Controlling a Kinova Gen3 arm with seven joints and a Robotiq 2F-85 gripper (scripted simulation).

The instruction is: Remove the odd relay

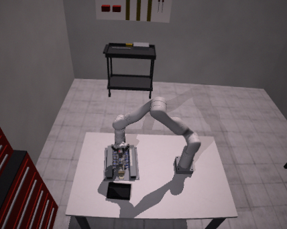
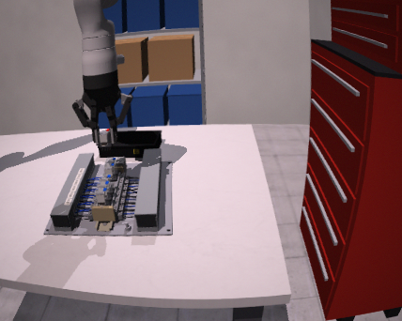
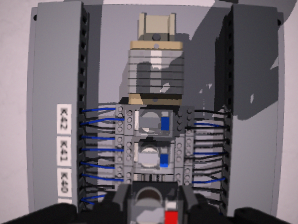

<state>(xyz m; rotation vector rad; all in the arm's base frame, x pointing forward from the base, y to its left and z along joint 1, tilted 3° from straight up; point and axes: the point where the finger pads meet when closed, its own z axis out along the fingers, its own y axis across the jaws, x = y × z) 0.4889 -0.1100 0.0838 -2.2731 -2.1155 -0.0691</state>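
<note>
Extraction apparently done; Robotiq gripper (image 1: 121,148) (image 2: 104,142) (image 3: 154,200) clenched on red-button relay (image 1: 120,152) (image 2: 105,137) (image 3: 149,215), above relay panel (image 1: 137,178) (image 2: 167,206) (image 3: 109,52); next: carry w/ clearance to black parts tray (image 1: 119,199) (image 2: 120,152), lower, release

- Arm (image 1: 158,108) (image 2: 99,49): pale grey, rounded tubular segments, thin dark seam rings
- Wrist end (image 2: 100,86): black collar
- Fingers (image 2: 95,136): dark, slim, jointed linkages
- Base (image 1: 178,171): grey, squarish, small marks at corners

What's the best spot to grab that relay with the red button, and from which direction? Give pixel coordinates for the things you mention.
Its two opposite side walls, from straight above. The red-button relay (image 2: 105,138) (image 3: 150,214) is a small upright block with flat sides, and its button sits on top, so the jaws would likely do best on either side of the button. That is how the gripper (image 2: 104,141) (image 3: 154,200) holds it now.
</note>
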